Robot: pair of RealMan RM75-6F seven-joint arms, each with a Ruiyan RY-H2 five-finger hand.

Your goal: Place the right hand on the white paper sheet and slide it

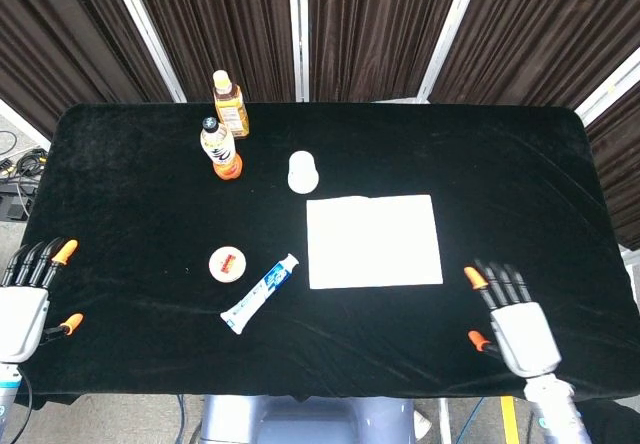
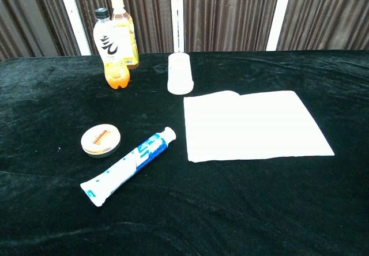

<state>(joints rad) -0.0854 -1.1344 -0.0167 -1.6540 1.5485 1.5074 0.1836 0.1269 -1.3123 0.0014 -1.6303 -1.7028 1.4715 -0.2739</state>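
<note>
The white paper sheet point(image 1: 373, 241) point(image 2: 253, 125) lies flat on the black table, right of centre. My right hand point(image 1: 510, 316) hovers over the table's front right part, fingers spread and empty, a short way right of and nearer than the sheet. At the front left corner, my left hand point(image 1: 28, 299) is open too, holding nothing. Neither hand appears in the chest view.
A toothpaste tube point(image 1: 259, 293) point(image 2: 128, 166) and a small round tin point(image 1: 227, 263) point(image 2: 101, 140) lie left of the sheet. An upturned white cup point(image 1: 302, 172) point(image 2: 180, 72) stands just behind it. Two bottles point(image 1: 220, 148) point(image 2: 112, 49) stand at the back left.
</note>
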